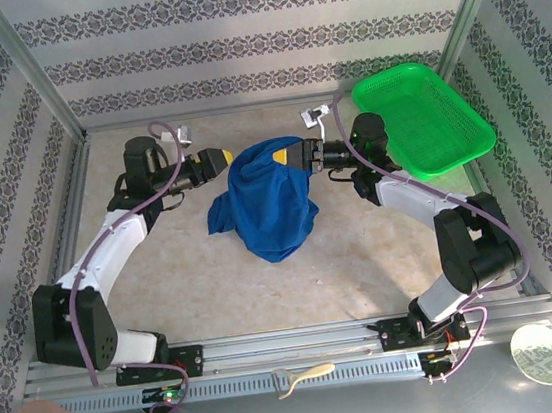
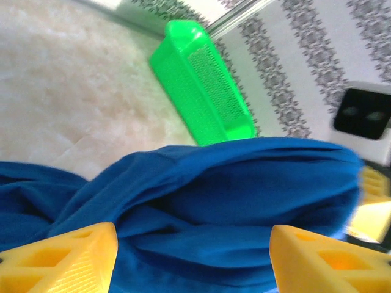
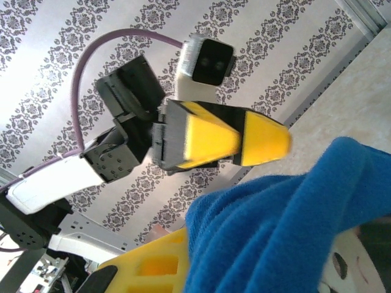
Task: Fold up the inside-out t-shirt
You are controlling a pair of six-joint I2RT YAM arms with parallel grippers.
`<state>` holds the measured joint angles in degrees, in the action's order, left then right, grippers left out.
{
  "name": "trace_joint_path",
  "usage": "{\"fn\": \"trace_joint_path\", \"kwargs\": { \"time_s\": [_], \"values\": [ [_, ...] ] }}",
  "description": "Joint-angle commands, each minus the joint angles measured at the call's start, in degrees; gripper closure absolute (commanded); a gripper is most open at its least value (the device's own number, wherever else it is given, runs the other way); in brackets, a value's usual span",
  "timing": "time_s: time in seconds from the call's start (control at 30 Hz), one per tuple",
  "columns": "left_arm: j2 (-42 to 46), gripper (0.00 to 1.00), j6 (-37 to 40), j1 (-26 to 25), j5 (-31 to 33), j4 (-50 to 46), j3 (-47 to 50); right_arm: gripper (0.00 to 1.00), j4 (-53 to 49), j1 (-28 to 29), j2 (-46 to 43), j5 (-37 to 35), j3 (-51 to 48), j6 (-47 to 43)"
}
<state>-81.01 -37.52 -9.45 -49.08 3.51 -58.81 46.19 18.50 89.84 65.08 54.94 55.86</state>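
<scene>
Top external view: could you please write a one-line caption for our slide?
Right claw grips the bunched blue t-shirt; left claw open beside it; green basket in the far right corner.

Reference: the t-shirt (image 1: 270, 202), heaped on the table (image 1: 195, 287) midway between its sides. The left gripper (image 1: 224, 159) stands just beside the t-shirt's rear left edge. The right gripper (image 1: 285, 155) meets the t-shirt at its rear top, where the cloth is raised and drapes forward. The basket (image 1: 426, 117) sits right of the t-shirt and further back, at the table's rear right corner. The left arm's base (image 1: 147, 368) stands in front of the t-shirt to its left, the right arm's base (image 1: 434, 330) in front to its right.
</scene>
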Motion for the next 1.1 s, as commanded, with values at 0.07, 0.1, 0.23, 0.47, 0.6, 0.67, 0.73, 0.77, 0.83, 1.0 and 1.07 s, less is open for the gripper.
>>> {"fn": "trace_joint_path", "kwargs": {
  "time_s": [0.07, 0.1, 0.23, 0.47, 0.6, 0.67, 0.73, 0.77, 0.83, 1.0, 1.07],
  "values": [
    [-4.35, 0.34, 8.24, -0.92, 3.5, -6.44, -3.99, 1.0, 4.25, 0.01, -0.78, -0.16, 0.08, 0.67],
    [-5.4, 0.34, 9.5, -1.07, 3.78, -7.12, -4.78, 1.0, 4.21, 0.07, -0.69, -0.04, 0.26, 0.74],
    [-8.26, 0.33, 13.21, -2.17, 4.44, -8.65, -7.28, 1.0, 4.25, 0.26, -0.33, 0.31, 0.68, 0.83],
    [-13.36, 0.29, 19.21, -6.29, 1.04, -11.45, -12.12, 1.0, 4.25, 0.32, 0.02, 0.93, 1.12, 0.6],
    [-17.08, 0.27, 21.89, -8.1, -6.0, -12.8, -13.59, 1.0, 4.25, 0.03, -0.06, 1.45, 1.1, 0.57],
    [-19.14, 0.31, 20.68, -8.43, -10.39, -9.79, -13.25, 1.0, 4.25, -0.45, -0.19, 1.84, 0.83, 0.51],
    [-21.14, 0.52, 15.24, -8.31, -15.59, -2.45, -12.28, 1.0, 4.21, -1.35, -0.53, 1.99, -0.22, 0.19],
    [-21.94, 0.69, 11.63, -8.32, -17.83, 2.27, -11.95, 1.0, 4.17, -2.07, -0.63, 2.05, -1.1, -0.1],
    [-21.72, 0.86, 3.44, -7.84, -19.17, 13.61, -9.88, 1.0, 3.95, -3.68, -0.8, 2.07, -3.19, -0.84],
    [-20.35, 1.0, -22.91, -4.86, -20.08, 46.8, -4.4, 1.0, 0.88, -7.6, 1.03, -0.31, -9.09, -5.14],
    [-20.51, 1.0, -30.57, -4.63, -20.17, 55.35, -3.92, 0.95, -1.2, -8.08, 3.06, -2.77, -9.76, -6.81]
  ]
}}
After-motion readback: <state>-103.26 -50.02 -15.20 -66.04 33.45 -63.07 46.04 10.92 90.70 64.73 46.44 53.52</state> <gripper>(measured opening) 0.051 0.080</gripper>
